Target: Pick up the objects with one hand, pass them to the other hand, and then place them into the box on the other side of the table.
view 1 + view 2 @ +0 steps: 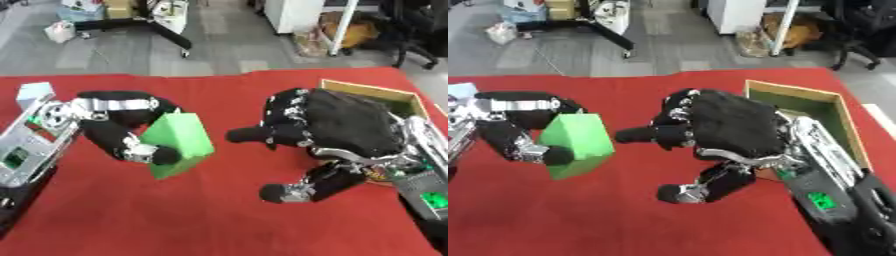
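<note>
While the green block (pixel 178 144) sits tilted above the red worktop (pixel 210 220), I have it in my left hand (pixel 122 131): fingers (pixel 118 104) curled over its top and far side, thumb pressed on its near face. It hangs left of centre, clear of the cloth as far as I can tell. My right hand (pixel 724 131) is just beside it, palm down, not touching; its fingers are spread and loosely bent, pointing toward the block, thumb (pixel 697 187) reaching down toward the near edge. Behind that hand, at the right side of the worktop, is the open cardboard box (pixel 820 107), green inside, partly hidden by the wrist. Grey floor and furniture lie past the far edge.
</note>
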Motion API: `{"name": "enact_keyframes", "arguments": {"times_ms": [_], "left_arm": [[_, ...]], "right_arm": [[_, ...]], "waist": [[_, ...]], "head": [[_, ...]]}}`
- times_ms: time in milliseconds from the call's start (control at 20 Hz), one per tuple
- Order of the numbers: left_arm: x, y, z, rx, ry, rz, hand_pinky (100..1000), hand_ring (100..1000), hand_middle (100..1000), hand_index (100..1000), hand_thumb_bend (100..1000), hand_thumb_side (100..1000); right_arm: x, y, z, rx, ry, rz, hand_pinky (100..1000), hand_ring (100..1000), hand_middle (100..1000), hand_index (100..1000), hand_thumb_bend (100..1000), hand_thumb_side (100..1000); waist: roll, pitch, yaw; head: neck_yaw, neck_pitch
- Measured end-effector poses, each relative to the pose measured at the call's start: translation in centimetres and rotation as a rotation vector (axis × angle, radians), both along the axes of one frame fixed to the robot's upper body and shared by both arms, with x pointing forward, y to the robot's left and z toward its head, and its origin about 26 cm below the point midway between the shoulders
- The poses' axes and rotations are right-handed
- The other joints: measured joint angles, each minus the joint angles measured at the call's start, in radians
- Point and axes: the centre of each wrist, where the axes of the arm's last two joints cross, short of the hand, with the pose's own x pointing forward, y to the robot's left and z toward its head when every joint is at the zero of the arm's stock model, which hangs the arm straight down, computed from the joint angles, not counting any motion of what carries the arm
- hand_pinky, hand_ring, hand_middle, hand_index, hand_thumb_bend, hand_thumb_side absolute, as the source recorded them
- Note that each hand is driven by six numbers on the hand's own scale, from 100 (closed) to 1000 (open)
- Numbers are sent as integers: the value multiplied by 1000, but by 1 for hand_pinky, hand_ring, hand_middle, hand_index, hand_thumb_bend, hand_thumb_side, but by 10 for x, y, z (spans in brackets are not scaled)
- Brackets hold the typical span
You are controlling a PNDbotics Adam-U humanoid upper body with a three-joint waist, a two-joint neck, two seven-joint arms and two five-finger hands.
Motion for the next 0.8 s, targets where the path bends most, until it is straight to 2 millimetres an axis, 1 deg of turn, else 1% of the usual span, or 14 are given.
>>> {"name": "enact_keyframes", "arguments": {"times_ms": [50,250,500,800], "left_arm": [[0,-1,1,-1,-5,-2,718,704,633,699,348,537],[0,-1,2,-6,-15,-8,718,707,636,702,349,535],[-1,-6,-1,3,-7,-22,723,712,639,705,352,533],[-2,-12,-7,35,-5,-37,726,714,641,708,360,528]], "right_arm": [[0,2,0,-13,1,6,538,407,405,939,407,293],[-1,3,0,-54,12,10,539,403,402,938,423,295],[1,1,5,-46,4,-13,535,395,394,934,419,298],[2,0,9,-10,-25,-92,538,401,400,946,410,298]], "waist": [[0,0,0],[0,0,-1],[0,0,-4],[0,0,-6]], "head": [[0,0],[0,0],[0,1],[0,1]]}}
